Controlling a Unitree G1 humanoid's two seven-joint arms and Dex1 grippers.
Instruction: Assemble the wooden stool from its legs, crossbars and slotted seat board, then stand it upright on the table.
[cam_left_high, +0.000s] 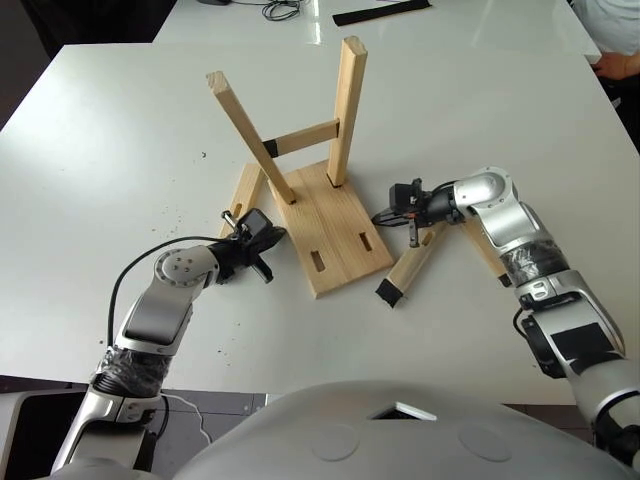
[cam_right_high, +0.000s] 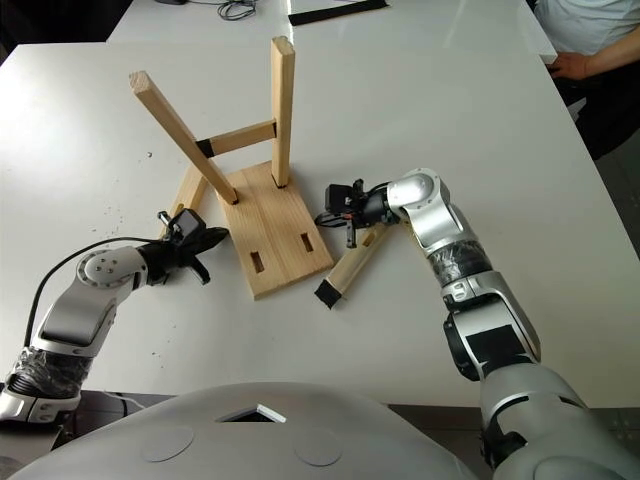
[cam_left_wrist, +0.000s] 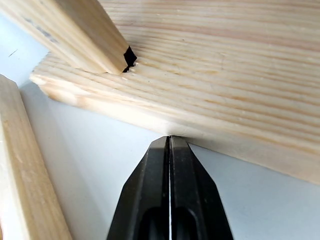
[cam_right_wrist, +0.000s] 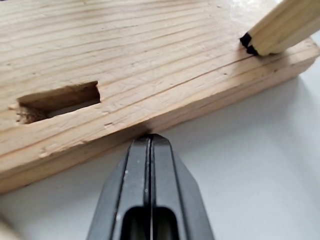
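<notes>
Shut tight, the left gripper and right gripper touch opposite long edges of the seat board, which lies flat on the table. Its empty slots face the robot, and a loose leg lies just beside the right gripper.

Black strip, cable loop far back; dark specks scattered at left.

One slotted seat board; two legs standing in it; one crossbar between them; two open slots; three loose wooden bars on the bench.
</notes>
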